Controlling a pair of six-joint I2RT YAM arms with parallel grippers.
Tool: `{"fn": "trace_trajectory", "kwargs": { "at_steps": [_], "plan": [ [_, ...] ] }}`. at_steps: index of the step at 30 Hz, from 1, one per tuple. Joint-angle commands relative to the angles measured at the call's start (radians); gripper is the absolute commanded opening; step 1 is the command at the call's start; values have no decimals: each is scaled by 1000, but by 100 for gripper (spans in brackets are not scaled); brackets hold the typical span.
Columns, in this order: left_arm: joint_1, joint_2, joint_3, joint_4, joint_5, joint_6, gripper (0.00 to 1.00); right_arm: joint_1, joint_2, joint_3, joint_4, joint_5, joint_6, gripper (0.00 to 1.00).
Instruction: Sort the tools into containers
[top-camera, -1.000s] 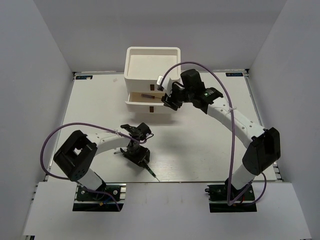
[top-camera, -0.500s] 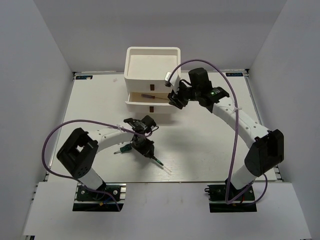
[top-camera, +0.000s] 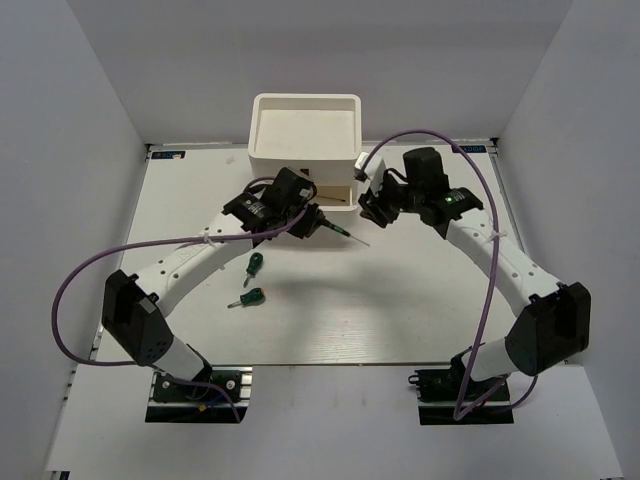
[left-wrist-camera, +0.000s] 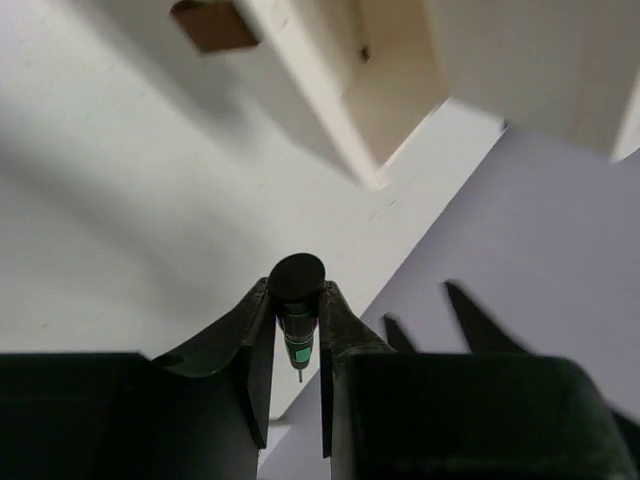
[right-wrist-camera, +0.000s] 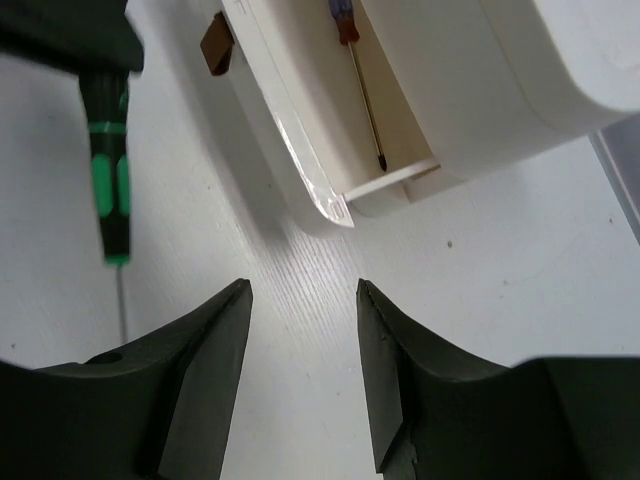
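Note:
My left gripper (top-camera: 314, 222) is shut on the thin black-green precision screwdriver (top-camera: 338, 231) and holds it off the table just in front of the white organizer (top-camera: 262, 150). In the left wrist view the screwdriver (left-wrist-camera: 297, 280) sits between the closed jaws of that gripper (left-wrist-camera: 297, 300). The organizer's drawer (right-wrist-camera: 300, 170) is pulled open with the red-blue screwdriver (right-wrist-camera: 362, 95) inside. My right gripper (top-camera: 369, 213) is open and empty to the right of the drawer; its wrist view (right-wrist-camera: 303, 290) also shows the precision screwdriver (right-wrist-camera: 108, 175). Two green-handled screwdrivers (top-camera: 254, 263) (top-camera: 250, 297) lie on the table. The pliers are out of view.
The organizer's top tray (top-camera: 255, 115) stands against the back wall. A brown drawer tab (left-wrist-camera: 210, 22) shows on the drawer front, also in the right wrist view (right-wrist-camera: 216, 45). Purple cables loop above both arms. White walls enclose the table.
My left gripper has lifted the precision screwdriver from the front of the table and carried it back to the open drawer. My right gripper has drawn away to the right of the drawer.

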Motion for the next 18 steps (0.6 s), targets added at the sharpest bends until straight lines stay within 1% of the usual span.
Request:
{"fn": "trace_trajectory", "kwargs": {
  "at_steps": [1,3,10,13,18],
  "plan": [
    [22,4,32,65,-134,-86,0,-29,-54,-30,9,8,18,52],
    [51,24,44,105,-168,-106,0,-41,-79,-45,11,5,19,52],
    [127,98,150,105,-211,-128,0,-90,-143,-119,11,2,24,52],
    [157,121,159,105,-211,-148,0,-104,-157,-136,3,-7,29,52],
    [177,153,181,69,-193,-158,0,-128,-171,-149,0,-18,33,52]
  ]
}}
